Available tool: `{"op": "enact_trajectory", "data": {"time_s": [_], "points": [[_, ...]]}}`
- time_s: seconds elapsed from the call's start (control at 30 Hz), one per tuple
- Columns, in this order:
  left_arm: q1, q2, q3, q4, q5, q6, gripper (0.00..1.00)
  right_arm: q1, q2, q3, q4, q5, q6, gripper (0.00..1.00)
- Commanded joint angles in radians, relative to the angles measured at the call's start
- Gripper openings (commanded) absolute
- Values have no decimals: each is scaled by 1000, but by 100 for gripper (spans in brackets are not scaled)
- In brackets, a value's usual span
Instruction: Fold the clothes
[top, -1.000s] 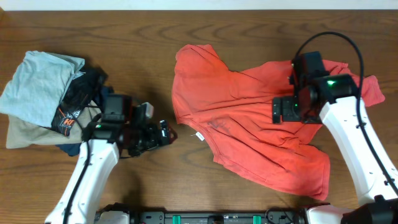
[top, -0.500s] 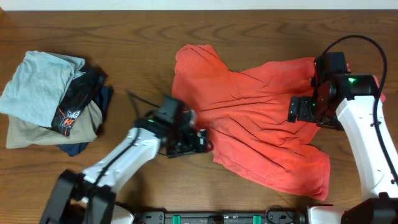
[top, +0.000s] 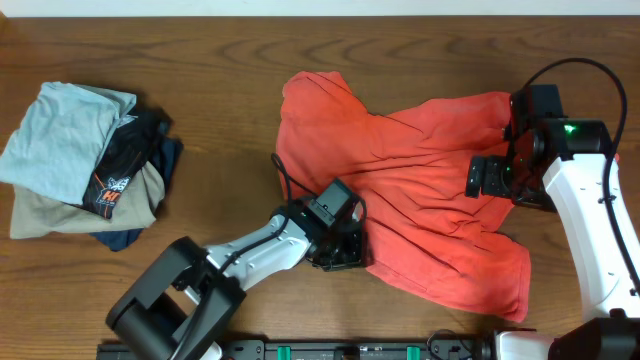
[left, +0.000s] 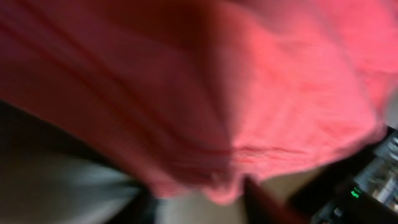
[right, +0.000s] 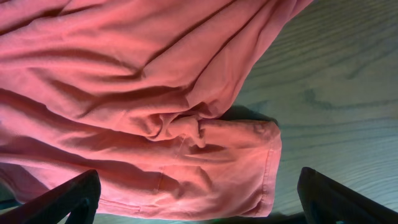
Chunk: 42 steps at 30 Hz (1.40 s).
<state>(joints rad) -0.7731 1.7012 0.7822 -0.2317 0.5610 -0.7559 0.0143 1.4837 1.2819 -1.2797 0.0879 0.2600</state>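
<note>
Though rumpled, T-shirt (top: 420, 170) edge at left claw (top: 348, 254).

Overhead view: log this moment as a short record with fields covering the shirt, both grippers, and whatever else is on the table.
clothing: red-orange T-shirt, spread out and crumpled on the table, not yet folded
left: left gripper at the T-shirt's near left edge; red cloth fills its blurred wrist view, so open or shut cannot be told
right: right gripper open, over the T-shirt's right side near a sleeve
other: pile of folded clothes at the table's left end, apart from the T-shirt
</note>
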Motion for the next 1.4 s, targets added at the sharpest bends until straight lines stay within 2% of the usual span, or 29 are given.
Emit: {"op": "enact_trajectory", "data": {"time_s": [0.0, 0.13, 0.33, 0.4, 0.53, 0.6, 0.63, 0.67, 0.8, 0.93, 1.13, 1.37], "points": [[12, 29, -11, -10, -135, -23, 7, -8, -8, 12, -3, 14, 16, 99], [89, 21, -9, -51, -207, 74, 6, -8, -8, 12, -4, 21, 15, 99], [350, -68, 32, -245, -399, 227, 6, -8, -8, 12, -11, 32, 7, 99], [463, -114, 53, -268, -397, 268, 6, -8, -8, 12, -12, 32, 8, 99], [664, -204, 93, -312, -342, 270, 8, -8, -8, 12, -13, 32, 8, 99], [725, -238, 94, -333, -256, 269, 60, -8, -8, 12, -13, 32, 8, 99], [749, -253, 94, -357, -208, 269, 80, -8, -8, 12, -13, 32, 8, 99], [761, -262, 94, -392, -172, 269, 88, -8, -8, 12, -13, 32, 8, 99], [746, -267, 89, -563, -143, 270, 99, -8, -8, 12, -13, 32, 8, 99], [685, -265, 48, -647, -142, 269, 98, -8, -8, 11, -13, 32, 8, 99], [565, -264, -47, -605, -142, 251, 98, -8, -8, 11, -15, 32, 8, 99], [404, -264, -129, -457, -142, 100, 98, -8, -8, 11, -21, 32, 8, 99]]}}
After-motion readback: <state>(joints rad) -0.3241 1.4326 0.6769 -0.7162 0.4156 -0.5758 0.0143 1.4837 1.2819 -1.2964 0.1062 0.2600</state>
